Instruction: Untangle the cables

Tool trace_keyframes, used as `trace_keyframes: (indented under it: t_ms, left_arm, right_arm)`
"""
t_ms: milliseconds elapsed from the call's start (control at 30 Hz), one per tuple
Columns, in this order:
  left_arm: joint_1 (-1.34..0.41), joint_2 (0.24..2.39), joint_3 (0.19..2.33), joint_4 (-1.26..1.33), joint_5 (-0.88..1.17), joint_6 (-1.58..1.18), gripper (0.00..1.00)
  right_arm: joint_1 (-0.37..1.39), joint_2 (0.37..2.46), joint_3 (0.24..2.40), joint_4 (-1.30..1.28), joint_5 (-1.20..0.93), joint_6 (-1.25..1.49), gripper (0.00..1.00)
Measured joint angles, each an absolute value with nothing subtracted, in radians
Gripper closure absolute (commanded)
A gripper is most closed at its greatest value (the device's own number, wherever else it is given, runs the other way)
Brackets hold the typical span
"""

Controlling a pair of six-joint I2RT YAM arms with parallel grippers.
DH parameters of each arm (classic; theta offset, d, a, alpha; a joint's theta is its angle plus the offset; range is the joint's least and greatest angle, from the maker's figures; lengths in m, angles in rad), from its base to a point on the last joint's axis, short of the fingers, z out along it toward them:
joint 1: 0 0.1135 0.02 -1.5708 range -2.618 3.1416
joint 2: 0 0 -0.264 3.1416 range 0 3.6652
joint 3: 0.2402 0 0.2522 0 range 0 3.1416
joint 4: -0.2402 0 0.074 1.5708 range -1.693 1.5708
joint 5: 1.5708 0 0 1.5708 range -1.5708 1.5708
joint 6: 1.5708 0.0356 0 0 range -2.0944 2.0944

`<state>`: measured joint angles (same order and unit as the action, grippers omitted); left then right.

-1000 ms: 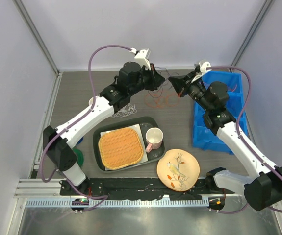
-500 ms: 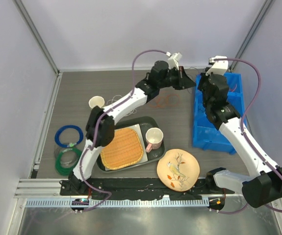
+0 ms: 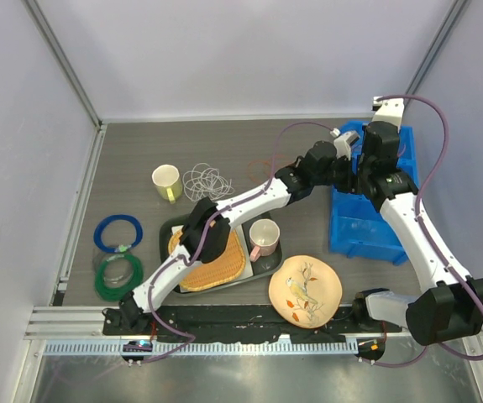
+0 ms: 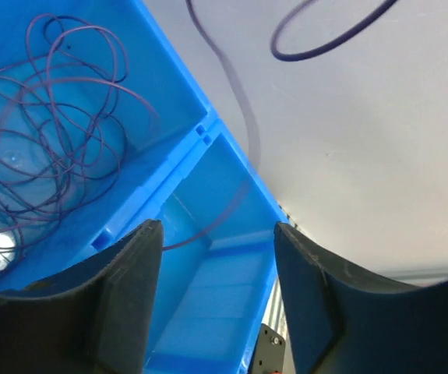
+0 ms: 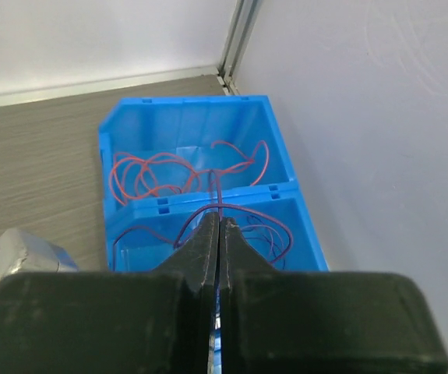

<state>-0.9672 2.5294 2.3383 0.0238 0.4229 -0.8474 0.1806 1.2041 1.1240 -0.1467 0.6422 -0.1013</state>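
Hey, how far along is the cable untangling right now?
Done: a red cable lies in the far compartment of the blue bin. In hand: the right gripper is shut on the purple cable over the near compartment; the left gripper is open above the bin. Left: the white cable coiled on the table, beside the yellow mug.

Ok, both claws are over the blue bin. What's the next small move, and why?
Probably open the right claw. It looks shut on a strand of the purple cable, whose loops already lie in the bin compartment beneath it, apart from the red cable in the next one. Releasing should drop it there. The left claw is open and empty.
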Motion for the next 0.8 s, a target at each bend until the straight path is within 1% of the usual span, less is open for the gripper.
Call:
trace_keyframes:
  t_ms: [33,67,100,233,333,433,600,700,800]
  left_arm:
    - [-0.972,2.529,2.34,0.015,0.407,-0.836,0.17]
    - [-0.974,2.529,2.341,-0.002,0.387,-0.829,0.1]
    - [-0.972,2.529,2.341,-0.017,0.374,-0.821,0.01]
    - [-0.954,2.519,2.324,-0.074,0.336,-0.761,0.0]
    - [-0.945,2.442,2.208,-0.11,0.307,-0.691,0.0]
    - [-0.941,2.296,2.023,-0.148,0.262,-0.612,0.0]
    - [-0.934,1.972,1.726,-0.172,0.161,-0.509,0.0]
    - [-0.912,1.806,1.614,-0.169,0.142,-0.497,0.0]
    - [-0.852,1.684,1.523,-0.163,0.128,-0.496,0.0]
  right_arm:
    - [0.176,1.209,1.124,-0.155,0.641,-0.104,0.99]
    - [0.172,1.212,1.124,-0.159,0.643,-0.109,0.99]
    - [0.168,1.212,1.125,-0.16,0.641,-0.113,0.99]
    - [0.148,1.224,1.139,-0.162,0.634,-0.111,0.99]
    - [0.136,1.244,1.147,-0.171,0.643,-0.11,0.99]
    - [0.127,1.261,1.152,-0.184,0.657,-0.108,0.99]
    - [0.093,1.266,1.152,-0.215,0.67,-0.093,0.99]
    - [0.057,1.266,1.152,-0.226,0.669,-0.072,0.99]
    - [0.021,1.265,1.152,-0.243,0.669,-0.048,0.99]
